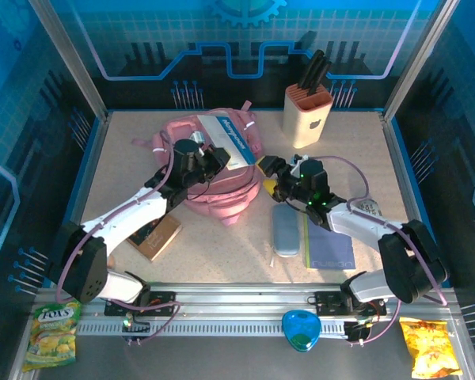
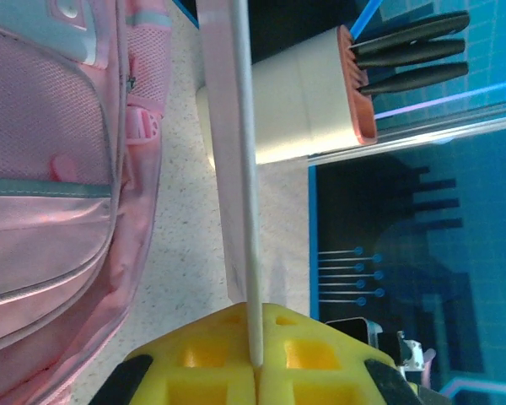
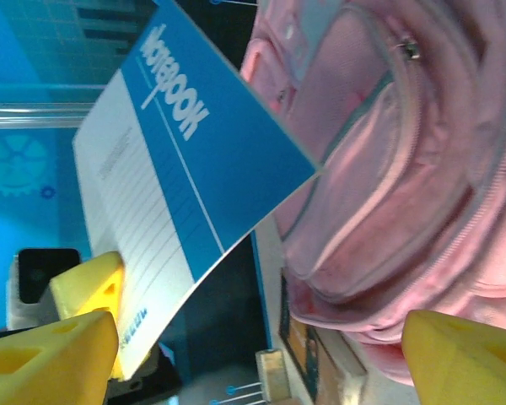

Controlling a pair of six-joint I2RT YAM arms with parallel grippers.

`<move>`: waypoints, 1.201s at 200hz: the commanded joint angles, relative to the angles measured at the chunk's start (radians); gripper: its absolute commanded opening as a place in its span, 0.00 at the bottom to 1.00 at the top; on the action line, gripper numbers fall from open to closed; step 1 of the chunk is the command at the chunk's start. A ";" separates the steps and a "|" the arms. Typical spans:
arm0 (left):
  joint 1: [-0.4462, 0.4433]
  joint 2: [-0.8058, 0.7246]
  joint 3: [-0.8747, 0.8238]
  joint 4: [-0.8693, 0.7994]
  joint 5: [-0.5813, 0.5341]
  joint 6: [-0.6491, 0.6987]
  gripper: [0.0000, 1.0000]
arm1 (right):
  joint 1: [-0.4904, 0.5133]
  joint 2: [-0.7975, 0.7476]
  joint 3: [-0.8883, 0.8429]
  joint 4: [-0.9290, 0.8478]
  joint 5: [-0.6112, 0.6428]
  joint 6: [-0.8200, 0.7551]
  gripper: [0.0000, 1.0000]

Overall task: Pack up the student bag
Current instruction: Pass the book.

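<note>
Speckled beige table (image 1: 340,142), blue walls. Top view: pink student bag (image 1: 222,194) mid-table, toward back; left gripper (image 1: 212,158) over it, right gripper (image 1: 271,176) just beside it. Left wrist: pads (image 2: 202,371) pinch blue-white notebook (image 2: 240,169) by its edge. Right wrist: fingers (image 3: 464,359) spread wide, facing bag.

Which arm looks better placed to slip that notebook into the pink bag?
Left. The left gripper clamps the notebook above the student bag; the right gripper sits open and empty beside it.

My top camera high above the table (image 1: 222,253), both wrist cameras close on the same student bag (image 1: 222,202) and notebook (image 1: 229,138).
</note>
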 commanded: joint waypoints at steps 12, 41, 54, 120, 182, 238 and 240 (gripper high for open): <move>0.002 -0.019 -0.030 0.139 -0.023 -0.119 0.00 | 0.036 0.082 0.067 0.189 0.053 0.094 0.86; 0.002 -0.015 -0.035 0.175 -0.008 -0.144 0.00 | 0.063 0.126 0.103 0.199 0.091 0.103 0.78; 0.002 -0.012 -0.038 0.185 -0.004 -0.155 0.00 | 0.070 0.141 0.120 0.212 0.103 0.096 0.76; 0.002 -0.018 -0.037 0.163 -0.011 -0.139 0.00 | 0.075 0.228 0.153 0.340 0.095 0.135 0.49; 0.002 -0.007 -0.036 0.142 -0.010 -0.135 0.00 | 0.065 0.261 0.167 0.372 0.069 0.157 0.27; 0.019 -0.023 -0.045 0.040 -0.041 -0.045 0.27 | 0.030 0.167 0.145 0.268 0.086 0.038 0.06; 0.021 -0.025 -0.045 0.033 -0.044 -0.040 0.29 | 0.029 0.159 0.143 0.261 0.087 0.032 0.05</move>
